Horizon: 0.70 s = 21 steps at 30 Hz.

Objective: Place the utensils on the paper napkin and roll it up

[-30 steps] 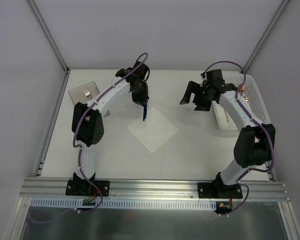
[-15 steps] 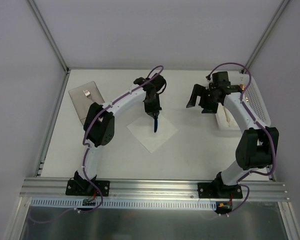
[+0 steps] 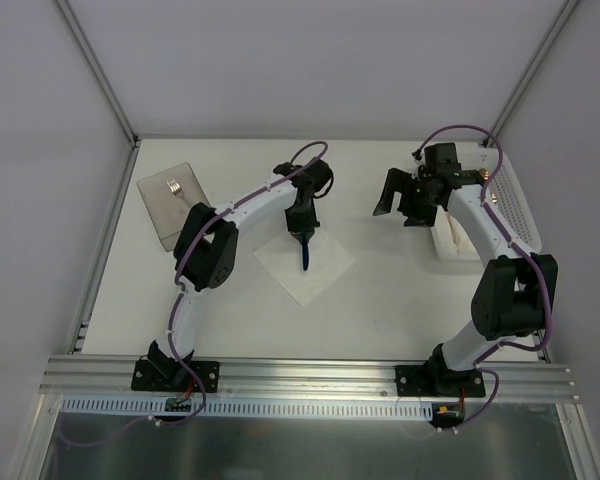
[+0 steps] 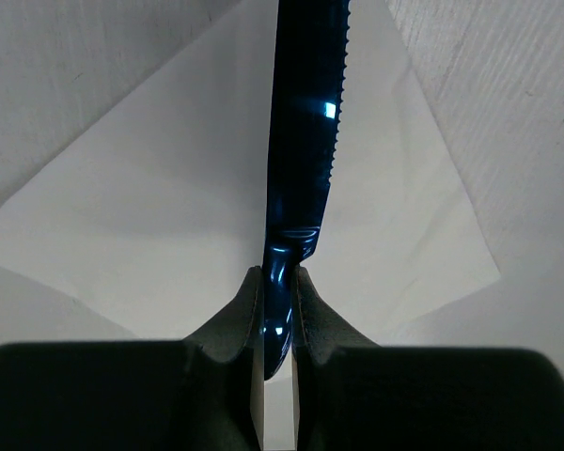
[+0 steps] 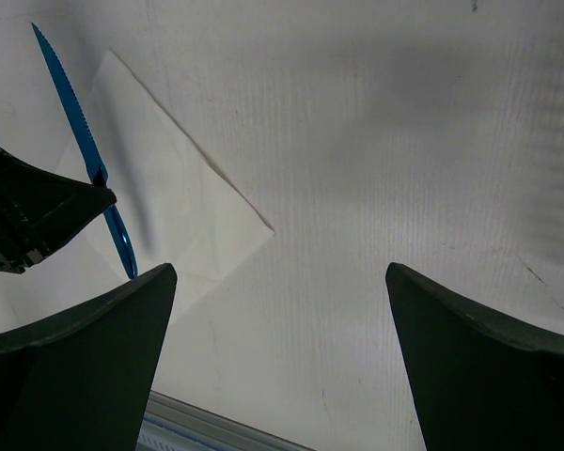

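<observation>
- The blue knife [image 4: 305,141] is pinched only at its handle end and stands on edge, its serrated blade reaching well beyond the fingertips. Let go while tilted, it could flop or skid and end up crooked or partly off the paper napkin [image 3: 328,268].
- The napkin is thin and lies loose, corner-on, on the desk [image 3: 400,290]. A dragged knife tip or a pincer lowered too hard would likely crease it or push it askew, which would spoil the later roll.
- From above, the knife hangs over the middle-left of the napkin with its blade pointing to the far side. Whether the tip touches the paper I cannot tell.
- What looks like a fork [image 3: 173,186] lies on the grey tray [image 3: 160,215] at the far left, well apart from the napkin. Fetching it means another pass over the sheet, which could disturb whatever is already laid there.
- Left arm: it reaches from its base up and rightward to the middle of the desk, wrist bent down. The left pincer [image 4: 279,282] is clamped on the knife handle above the napkin.
- Right arm: the elbow is folded and the right pincer [image 5: 277,272] is raised to the far right of the napkin, near the white basket [image 3: 515,205]. Its fingers are wide apart and hold nothing.
</observation>
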Each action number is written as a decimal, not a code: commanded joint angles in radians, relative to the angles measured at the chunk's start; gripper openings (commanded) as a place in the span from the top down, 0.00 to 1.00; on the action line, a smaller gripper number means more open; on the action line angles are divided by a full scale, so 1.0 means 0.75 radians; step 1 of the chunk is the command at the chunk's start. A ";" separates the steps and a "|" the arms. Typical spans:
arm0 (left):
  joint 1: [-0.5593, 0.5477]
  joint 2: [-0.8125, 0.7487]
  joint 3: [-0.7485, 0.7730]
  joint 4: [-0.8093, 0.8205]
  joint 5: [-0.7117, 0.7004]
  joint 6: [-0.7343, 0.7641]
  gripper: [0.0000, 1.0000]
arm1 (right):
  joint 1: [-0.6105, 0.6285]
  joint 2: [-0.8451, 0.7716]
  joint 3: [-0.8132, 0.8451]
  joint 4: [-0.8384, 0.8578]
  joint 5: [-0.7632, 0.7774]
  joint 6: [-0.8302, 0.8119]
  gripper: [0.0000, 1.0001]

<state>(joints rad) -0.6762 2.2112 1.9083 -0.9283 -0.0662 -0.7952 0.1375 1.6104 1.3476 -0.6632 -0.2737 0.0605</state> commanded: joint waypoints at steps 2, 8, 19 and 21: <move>-0.025 0.021 0.016 -0.010 -0.026 -0.001 1.00 | -0.007 -0.051 0.011 -0.008 0.009 -0.025 0.01; -0.031 0.042 0.008 0.011 -0.020 0.025 1.00 | -0.007 -0.047 0.009 -0.005 0.003 -0.025 0.01; -0.037 0.066 0.014 0.049 0.033 0.072 1.00 | -0.009 -0.045 0.007 -0.003 -0.009 -0.021 0.01; -0.037 0.066 0.014 0.060 0.037 0.080 1.00 | -0.009 -0.041 0.009 -0.005 -0.011 -0.019 0.01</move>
<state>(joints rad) -0.6933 2.2520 1.9083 -0.8913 -0.0608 -0.7616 0.1368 1.6104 1.3472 -0.6632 -0.2749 0.0586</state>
